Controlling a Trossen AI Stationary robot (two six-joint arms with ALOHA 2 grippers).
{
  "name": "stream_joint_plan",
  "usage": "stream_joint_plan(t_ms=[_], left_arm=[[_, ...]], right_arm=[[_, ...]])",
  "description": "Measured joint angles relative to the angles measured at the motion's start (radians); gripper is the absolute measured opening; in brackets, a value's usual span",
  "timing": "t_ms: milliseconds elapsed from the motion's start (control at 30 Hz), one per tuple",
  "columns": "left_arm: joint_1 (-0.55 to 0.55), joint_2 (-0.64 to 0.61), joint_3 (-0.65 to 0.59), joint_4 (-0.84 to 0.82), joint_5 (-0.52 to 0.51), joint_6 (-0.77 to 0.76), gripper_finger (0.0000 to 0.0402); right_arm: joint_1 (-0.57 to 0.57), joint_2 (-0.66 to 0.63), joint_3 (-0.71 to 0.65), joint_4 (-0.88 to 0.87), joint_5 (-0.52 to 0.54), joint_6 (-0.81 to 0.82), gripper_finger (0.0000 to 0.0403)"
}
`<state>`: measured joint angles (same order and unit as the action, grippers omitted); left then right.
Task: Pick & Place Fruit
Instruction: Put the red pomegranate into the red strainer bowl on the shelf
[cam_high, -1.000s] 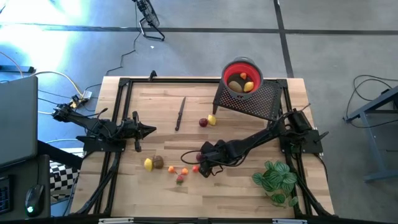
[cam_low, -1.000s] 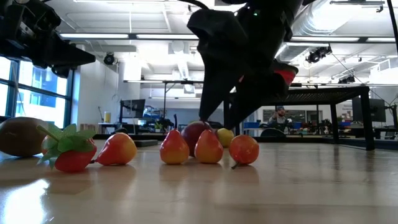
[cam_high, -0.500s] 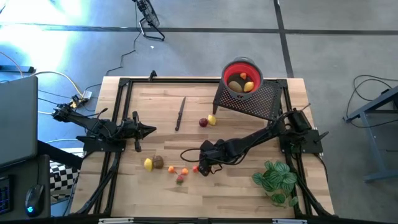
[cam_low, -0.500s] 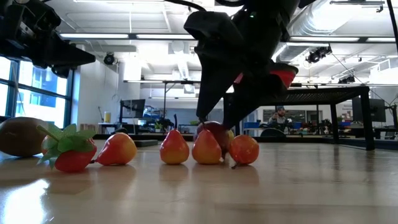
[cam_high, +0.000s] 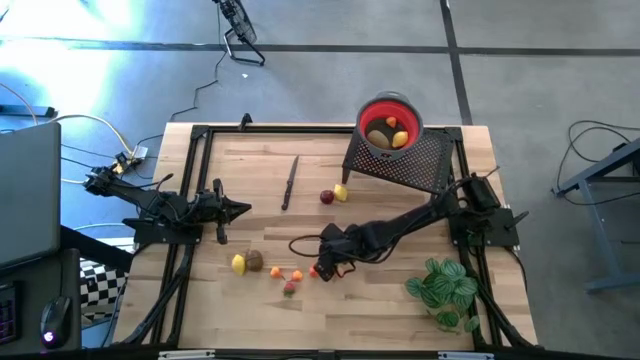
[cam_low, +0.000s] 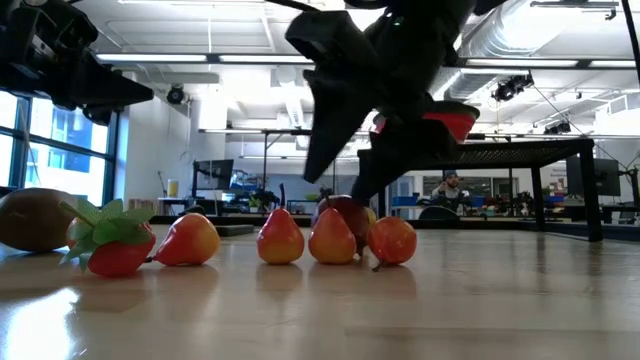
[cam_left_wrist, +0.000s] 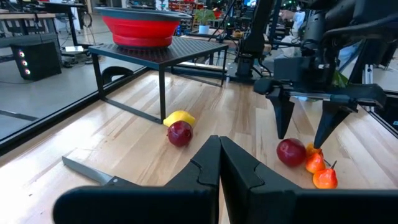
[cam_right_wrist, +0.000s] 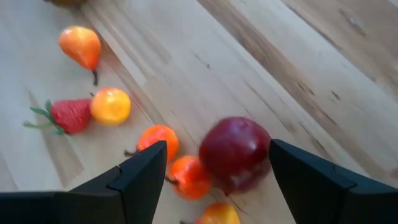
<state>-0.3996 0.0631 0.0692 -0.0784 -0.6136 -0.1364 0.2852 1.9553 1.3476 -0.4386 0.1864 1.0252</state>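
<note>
A dark red apple (cam_right_wrist: 235, 152) lies on the table among small orange pears (cam_low: 281, 238) and a strawberry (cam_right_wrist: 68, 116). My right gripper (cam_right_wrist: 216, 148) is open and slants down over the apple, one finger on each side of it. A lemon (cam_high: 238, 264) and a kiwi (cam_high: 254, 260) lie to the left of them. Another red and yellow pair (cam_high: 333, 195) lies near the red bowl (cam_high: 390, 122), which holds more fruit. My left gripper (cam_high: 240, 209) waits shut and level at the table's left side. My right gripper straddles the dark red apple (cam_left_wrist: 290, 151) from above, slanting down from the table's right. The apple rests on the table. One finger (cam_right_wrist: 292, 168) stands very close to its side; whether it touches, I cannot tell.
The bowl stands on a black mesh stand (cam_high: 405, 165) at the far right. A thin dark knife (cam_high: 290, 182) lies at the far middle. A green leafy plant (cam_high: 445, 290) sits at the near right corner. Bare wood lies between the knife and the fruit.
My right gripper has rolled a little and edged toward the table's left over the fruit cluster, still open. In the low view the dark red apple has shifted slightly behind the pears.
</note>
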Motion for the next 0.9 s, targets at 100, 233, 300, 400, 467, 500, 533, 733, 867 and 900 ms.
stream_joint_plan(t_ms=[100, 233, 300, 400, 467, 500, 533, 733, 867, 900], left_arm=[[0.000, 0.000, 0.000, -0.001, 0.000, 0.000, 0.0000], [0.000, 0.000, 0.002, -0.008, 0.000, 0.000, 0.0000], [0.000, 0.000, 0.002, -0.010, 0.000, 0.000, 0.0000], [0.000, 0.000, 0.002, -0.017, 0.000, 0.000, 0.0000], [0.000, 0.000, 0.002, -0.023, 0.000, 0.000, 0.0000], [0.000, 0.000, 0.002, -0.025, 0.000, 0.000, 0.0000], [0.000, 0.000, 0.002, -0.026, 0.000, -0.001, 0.0000], [0.000, 0.000, 0.002, -0.027, -0.001, -0.001, 0.0000], [0.000, 0.000, 0.002, -0.031, -0.001, -0.002, 0.0000], [0.000, 0.000, 0.001, -0.032, 0.000, -0.003, 0.0000]], right_arm=[[-0.012, 0.000, 0.000, -0.002, -0.005, 0.000, 0.0275], [-0.024, 0.000, 0.000, -0.020, -0.013, 0.000, 0.0275], [-0.027, 0.000, 0.000, -0.026, -0.014, 0.000, 0.0275], [-0.026, 0.000, 0.000, -0.025, -0.013, -0.003, 0.0275], [-0.026, 0.000, 0.000, -0.025, -0.013, -0.008, 0.0275], [-0.026, 0.000, 0.000, -0.025, -0.014, -0.008, 0.0275], [-0.026, 0.000, 0.000, -0.025, -0.014, -0.008, 0.0275], [-0.025, 0.039, -0.001, -0.007, -0.033, -0.037, 0.0275], [-0.025, 0.060, -0.003, 0.006, -0.031, -0.060, 0.0275], [-0.025, 0.061, -0.001, 0.022, -0.032, -0.060, 0.0275]])
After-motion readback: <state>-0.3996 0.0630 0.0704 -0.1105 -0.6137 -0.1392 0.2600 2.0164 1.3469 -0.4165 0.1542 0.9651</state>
